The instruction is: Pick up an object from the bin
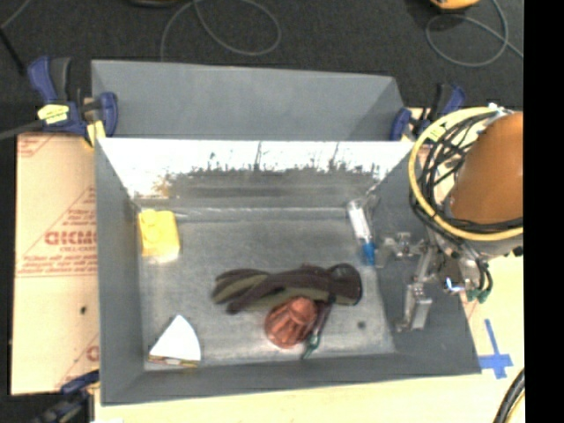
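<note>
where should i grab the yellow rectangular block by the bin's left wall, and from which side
Probably straight from above, closing across the near and far edges of the yellow rectangular block: it lies flat with bare floor at its near edge, though its far edge is up against the foot of the far wall, while the grey bin's left wall crowds its left edge.

Nothing here can be read for certain. Straight across the bin [118, 324] from my gripper [412, 311], outside the opposite wall, lies a sheet of cardboard [44, 342] with red print [74, 239] on it. The print is one row of large block letters, with finer lines of red lettering just above and just below it. The big row seems to begin with shapes like "CI", but the letters are too blurred for me to spell out a word, and the finer lines cannot be made out at all.
</note>
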{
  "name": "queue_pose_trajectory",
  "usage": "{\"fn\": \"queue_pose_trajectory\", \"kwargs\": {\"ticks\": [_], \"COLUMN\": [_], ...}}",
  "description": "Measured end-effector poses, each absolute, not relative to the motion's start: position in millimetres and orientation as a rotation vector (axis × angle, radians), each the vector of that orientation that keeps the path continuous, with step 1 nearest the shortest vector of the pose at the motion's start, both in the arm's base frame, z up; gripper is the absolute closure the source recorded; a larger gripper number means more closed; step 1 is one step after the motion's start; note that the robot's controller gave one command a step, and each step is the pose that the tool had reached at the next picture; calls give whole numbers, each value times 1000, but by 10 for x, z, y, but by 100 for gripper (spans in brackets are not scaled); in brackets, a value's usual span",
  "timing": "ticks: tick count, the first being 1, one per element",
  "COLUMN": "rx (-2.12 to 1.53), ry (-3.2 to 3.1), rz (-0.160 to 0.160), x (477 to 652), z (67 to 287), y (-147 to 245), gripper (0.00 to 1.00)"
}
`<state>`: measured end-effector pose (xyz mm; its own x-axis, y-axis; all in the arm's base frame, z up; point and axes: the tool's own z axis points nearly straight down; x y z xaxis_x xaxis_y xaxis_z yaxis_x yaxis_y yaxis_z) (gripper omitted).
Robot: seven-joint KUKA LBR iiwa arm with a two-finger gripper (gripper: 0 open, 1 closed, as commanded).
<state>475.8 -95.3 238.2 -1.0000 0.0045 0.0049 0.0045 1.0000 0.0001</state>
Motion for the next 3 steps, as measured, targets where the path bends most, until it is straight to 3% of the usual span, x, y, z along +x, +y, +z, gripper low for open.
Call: {"fn": "queue_pose_trajectory", "kwargs": {"ticks": [1, 2, 3], "rx": [-1, -90, -39], "ry": [-3145, -3150, -3141], "rz": [2, 3, 1], "x": [4773, 5040, 5200], "z": [2425, 2002, 1659], "y": [-948, -724, -535], "gripper": [0, 0, 0]}}
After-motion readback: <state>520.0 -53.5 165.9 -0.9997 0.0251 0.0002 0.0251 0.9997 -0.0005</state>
